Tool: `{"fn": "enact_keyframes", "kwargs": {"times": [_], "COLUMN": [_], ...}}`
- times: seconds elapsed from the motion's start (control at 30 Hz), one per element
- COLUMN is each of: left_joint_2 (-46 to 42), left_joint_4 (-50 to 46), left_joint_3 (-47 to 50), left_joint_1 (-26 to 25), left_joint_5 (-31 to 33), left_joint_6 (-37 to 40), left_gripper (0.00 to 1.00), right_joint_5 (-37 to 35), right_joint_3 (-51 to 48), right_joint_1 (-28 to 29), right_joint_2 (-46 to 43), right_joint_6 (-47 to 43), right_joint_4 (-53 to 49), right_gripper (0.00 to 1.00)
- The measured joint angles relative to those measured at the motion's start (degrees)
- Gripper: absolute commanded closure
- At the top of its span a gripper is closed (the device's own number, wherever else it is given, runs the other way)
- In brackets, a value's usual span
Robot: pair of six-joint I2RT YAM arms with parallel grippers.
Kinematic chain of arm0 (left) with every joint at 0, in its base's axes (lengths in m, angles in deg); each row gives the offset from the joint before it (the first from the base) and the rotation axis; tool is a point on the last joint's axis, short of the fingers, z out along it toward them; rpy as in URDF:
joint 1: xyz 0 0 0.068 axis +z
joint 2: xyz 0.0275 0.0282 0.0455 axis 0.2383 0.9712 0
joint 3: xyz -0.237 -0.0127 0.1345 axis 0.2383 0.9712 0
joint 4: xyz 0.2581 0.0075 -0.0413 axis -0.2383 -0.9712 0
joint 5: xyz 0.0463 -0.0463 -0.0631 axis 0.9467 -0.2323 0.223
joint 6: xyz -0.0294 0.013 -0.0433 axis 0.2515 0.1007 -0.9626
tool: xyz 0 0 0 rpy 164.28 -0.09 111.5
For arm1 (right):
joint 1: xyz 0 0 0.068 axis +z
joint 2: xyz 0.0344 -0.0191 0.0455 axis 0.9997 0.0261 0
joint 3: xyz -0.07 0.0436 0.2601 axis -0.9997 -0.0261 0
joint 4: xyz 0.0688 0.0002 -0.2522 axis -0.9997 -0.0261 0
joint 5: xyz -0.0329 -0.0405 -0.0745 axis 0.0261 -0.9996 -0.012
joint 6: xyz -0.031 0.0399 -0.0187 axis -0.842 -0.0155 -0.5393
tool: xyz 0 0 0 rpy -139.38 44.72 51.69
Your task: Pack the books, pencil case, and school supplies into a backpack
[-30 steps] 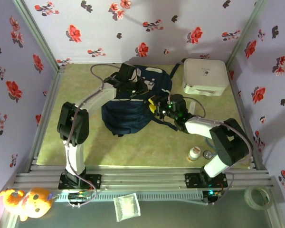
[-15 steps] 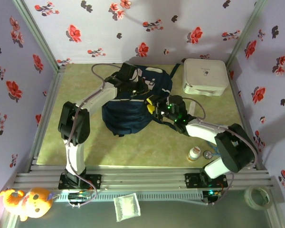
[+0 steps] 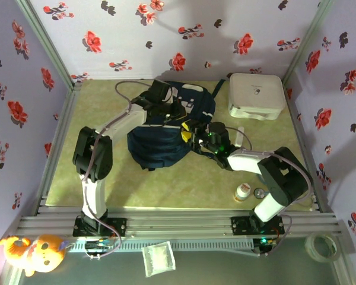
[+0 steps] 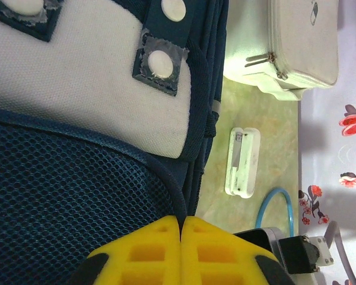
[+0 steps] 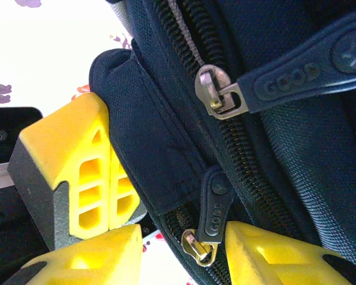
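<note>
Seen from above, the backpack [image 3: 157, 142] lies in the middle of the green counter [image 3: 107, 172], its pale panel toward the back wall. The left arm reaches across the pack's top, and the left gripper [image 3: 181, 126] comes down at its right edge. The right gripper [image 3: 193, 141] meets it there from the right, the two close together. A white rounded box [image 3: 256, 95] stands at the back right, near the pack but apart from it. A flat white piece [image 3: 240, 138] lies on the counter in front of the box, just beyond the right arm. Near that arm's base stands a small white bottle [image 3: 242, 191] with a round cap [image 3: 260, 192] just beside it (a plush toy [image 3: 32, 252] and a tape roll [image 3: 321, 246] lie off the counter's near rail). In the left wrist view, the left gripper [image 4: 181, 222] has its jaws clenched, with the backpack's piped edge running into the seam between them. Navy mesh lies to the left and two navy tabs sit on the pale panel above. Past the edge lie the flat white piece, a blue cable [image 4: 277, 208] and the box. In the right wrist view, the right gripper [image 5: 187, 255] has its jaws released and spread wide, with the lower zipper pull [image 5: 209, 214] hanging between them. Whether either finger touches it cannot be told. The left gripper's clamped yellow fingers [image 5: 89, 172] crowd in from the left against the fabric flap.
</note>
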Motion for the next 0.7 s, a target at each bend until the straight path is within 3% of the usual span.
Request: {"fn": "enact_keyframes", "kwargs": {"times": [0.27,0.7], "left_joint_2": [-0.02,-0.02], "left_joint_4": [0.9,4.13], "left_joint_3": [0.59,0.83], "left_joint_1": [-0.2,-0.04], "left_joint_5": [0.0,0.5], "left_joint_6": [-0.96,-1.55], "left_gripper": [1.0,1.0], "right_joint_5": [-2.12,-2.95], "right_joint_3": [-1.22,-1.75], "right_joint_1": [-0.42,-2.34], "right_joint_2": [1.4,6.54], "right_joint_6": [0.09,-8.92], "right_joint_4": [3.72,16.79], "right_gripper": [0.6,0.65]}}
